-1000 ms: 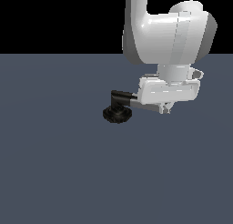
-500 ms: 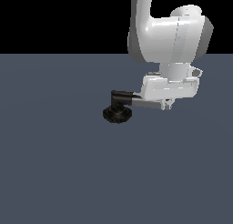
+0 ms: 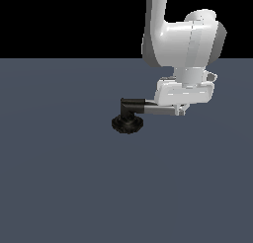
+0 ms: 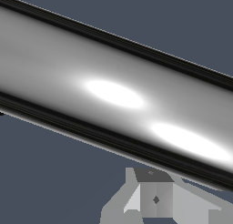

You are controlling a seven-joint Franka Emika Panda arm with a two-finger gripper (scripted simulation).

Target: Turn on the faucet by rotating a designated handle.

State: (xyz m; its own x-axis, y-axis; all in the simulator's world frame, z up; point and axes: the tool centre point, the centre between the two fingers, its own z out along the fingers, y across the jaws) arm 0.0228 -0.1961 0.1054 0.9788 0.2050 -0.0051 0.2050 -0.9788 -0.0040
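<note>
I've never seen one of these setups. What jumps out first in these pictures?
The big white robot arm looms at the exterior view's upper right, its pincer down at the far end of the chrome handle. The little black faucet stands alone on the grey floor. In the wrist view, the gleaming handle crosses the picture as a broad diagonal band.

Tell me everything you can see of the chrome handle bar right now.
The glossy chrome cylindrical handle bar juts roughly level from the short black elbow post toward the exterior view's right, above the black ribbed round base. Dark bands edge its bright highlights in the wrist view. Its far end sits under the white gripper; actual contact is unclear.
</note>
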